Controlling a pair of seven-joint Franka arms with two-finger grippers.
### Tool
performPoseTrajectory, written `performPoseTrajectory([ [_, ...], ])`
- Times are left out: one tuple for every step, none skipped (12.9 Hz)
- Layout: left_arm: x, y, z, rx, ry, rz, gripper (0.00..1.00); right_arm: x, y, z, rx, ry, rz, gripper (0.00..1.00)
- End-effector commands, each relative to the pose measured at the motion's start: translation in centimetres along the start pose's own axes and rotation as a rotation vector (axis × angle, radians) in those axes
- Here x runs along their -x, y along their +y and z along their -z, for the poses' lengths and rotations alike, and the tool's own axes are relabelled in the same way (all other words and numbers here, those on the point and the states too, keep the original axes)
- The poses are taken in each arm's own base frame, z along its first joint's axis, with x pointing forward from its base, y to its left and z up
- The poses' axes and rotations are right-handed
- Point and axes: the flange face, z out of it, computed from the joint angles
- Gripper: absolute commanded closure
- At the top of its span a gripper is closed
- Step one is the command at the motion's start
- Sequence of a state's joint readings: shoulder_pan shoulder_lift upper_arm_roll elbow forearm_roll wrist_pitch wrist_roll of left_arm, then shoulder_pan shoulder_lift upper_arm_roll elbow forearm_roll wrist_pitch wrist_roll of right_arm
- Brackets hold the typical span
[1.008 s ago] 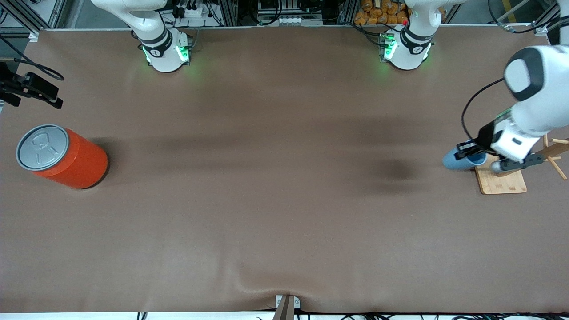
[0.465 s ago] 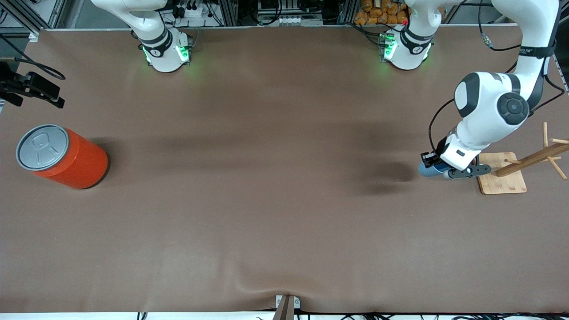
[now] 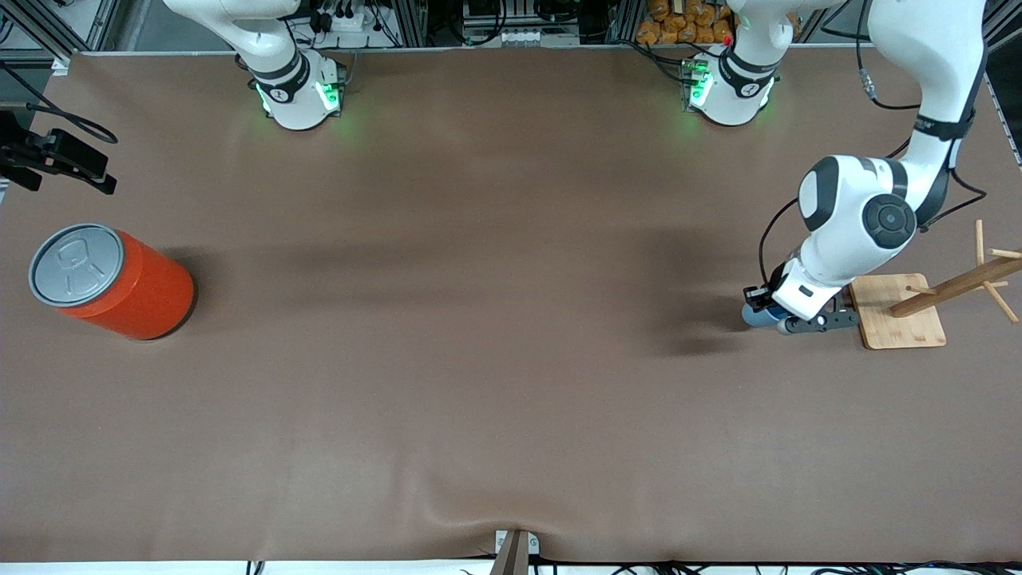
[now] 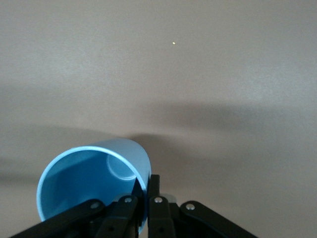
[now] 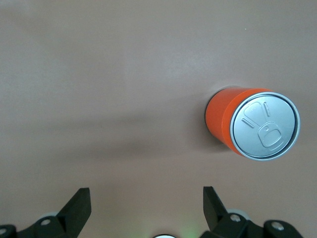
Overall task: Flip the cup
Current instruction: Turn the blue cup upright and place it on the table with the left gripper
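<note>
The light-blue cup (image 3: 754, 314) is in my left gripper (image 3: 786, 321), low over the table beside the wooden rack's base, toward the left arm's end. In the left wrist view the cup (image 4: 94, 176) is upright, its darker blue inside facing the camera. My left gripper (image 4: 147, 191) is shut on the cup's wall at the rim, one finger inside and one outside. I cannot tell whether the cup touches the table. My right gripper (image 5: 146, 198) is open and empty, high over the table, waiting.
A large orange-red can (image 3: 112, 281) with a grey lid stands at the right arm's end; it also shows in the right wrist view (image 5: 252, 124). A wooden peg rack (image 3: 902, 323) stands on its board beside the cup. The black device (image 3: 56, 160) over the table's edge is my right gripper.
My left gripper has carried the cup away from the rack's board toward the table's middle and lowered it. The right arm and the can have not moved.
</note>
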State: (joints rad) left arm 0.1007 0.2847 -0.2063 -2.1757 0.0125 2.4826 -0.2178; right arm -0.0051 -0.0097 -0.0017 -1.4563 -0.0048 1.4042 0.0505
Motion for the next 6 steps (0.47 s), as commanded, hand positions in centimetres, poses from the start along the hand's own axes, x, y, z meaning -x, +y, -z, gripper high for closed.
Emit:
performPoseTrajectory([
  [-1.0,0.5,-0.2,-0.004,0.026,0.016,0.90,-0.1,0.2,0.4,-0.017,-0.003,0.005,0.00],
  [-1.0,0.6,-0.1,-0.004,0.028,0.017,0.51,-0.1,0.2,0.5,-0.017,-0.001,0.005,0.00],
  [-1.1,0.6,0.0,-0.003,0.029,0.021,0.01,-0.1,0.2,0.4,-0.017,-0.003,0.005,0.00],
  [-1.2,0.4,0.5,-0.002,0.038,0.025,0.00,-0.1,0.2,0.4,-0.017,-0.003,0.005,0.00],
  [-1.5,0.3,1.8,-0.002,0.061,0.023,0.00,-0.1,0.2,0.4,-0.017,-0.003,0.005,0.00],
  [-2.4,0.2,4.3,-0.003,0.091,0.019,0.00,-0.1,0.2,0.4,-0.017,-0.003,0.004,0.00],
])
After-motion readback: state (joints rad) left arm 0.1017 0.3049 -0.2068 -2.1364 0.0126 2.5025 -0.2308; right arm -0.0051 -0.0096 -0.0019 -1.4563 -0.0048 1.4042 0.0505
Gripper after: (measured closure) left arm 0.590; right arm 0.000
